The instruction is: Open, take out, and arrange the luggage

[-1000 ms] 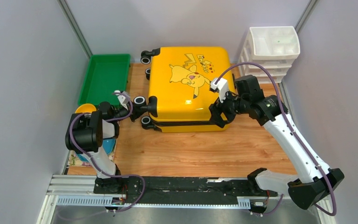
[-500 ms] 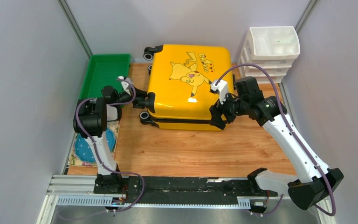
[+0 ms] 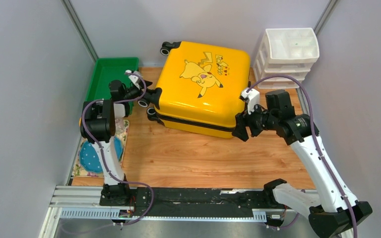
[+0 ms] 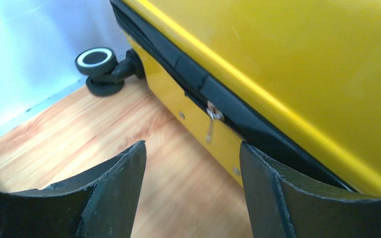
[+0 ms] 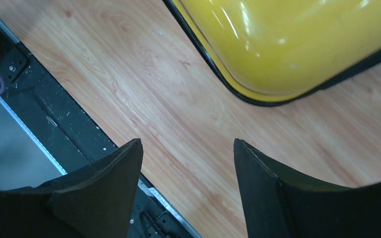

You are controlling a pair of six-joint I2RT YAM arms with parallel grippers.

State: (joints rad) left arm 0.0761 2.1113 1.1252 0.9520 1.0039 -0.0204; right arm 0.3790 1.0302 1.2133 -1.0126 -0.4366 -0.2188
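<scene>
**Suitcase closed on desk; both tools spread wide**

The light wooden desk (image 3: 193, 158) carries the large yellow hard-shell suitcase with a cartoon print (image 3: 203, 94). The suitcase lies flat, closed and skewed at the far centre, with its wheels to the left. The white plastic drawer unit (image 3: 287, 54) stands just beside its far right corner. The green plastic tray (image 3: 106, 79) lies at the far left.

The left tool (image 4: 191, 148) is spread wide and holds nothing, at the wheeled end near the black zip seam. The right tool (image 5: 188, 144) is spread wide and holds nothing, above bare desk beside the near right corner.

The left wrist view shows 1 black wheel (image 4: 96, 59) and 1 small metal zip pull (image 4: 211, 116).
</scene>
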